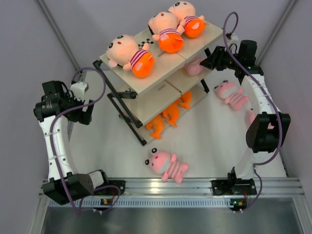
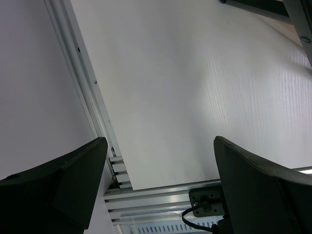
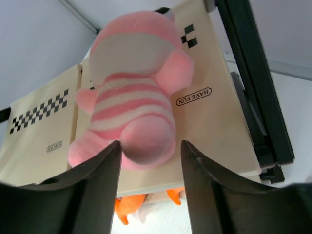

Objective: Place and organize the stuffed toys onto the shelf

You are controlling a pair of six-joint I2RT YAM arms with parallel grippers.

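Right fingers (image 3: 92, 190) stand partly apart, one on each side of the rear end of a pink striped animal (image 3: 131, 102). It lies lengthwise on the middle board (image 3: 214, 122) of the shelf (image 1: 165, 68), its head pointing away from the wrist camera. Both fingers sit just beside its rump, but I cannot tell whether they press on it or only flank it. From above, this toy shows as a pink patch under the right end of the top board, with the right arm reaching in beside it.

Left fingers (image 2: 63, 185) are spread wide with nothing between them. They hang over the white tabletop (image 1: 209, 141) to the left of the shelf, well apart from every toy.

Three toys lie on the top board: a doll (image 1: 130, 54) at its left end, then a second doll (image 1: 166, 30) and a third doll (image 1: 187, 17) side by side toward the right end. Orange creatures (image 1: 157, 126) lie in a row on the bottom board, partly hidden under the board above.

Three more toys lie on the tabletop. A second pink animal (image 1: 168, 165) is near the front rail between the arm bases, and a third pink animal (image 1: 233, 94) is just beside the right arm, near the shelf's right end, and a fourth is partly hidden behind that arm.
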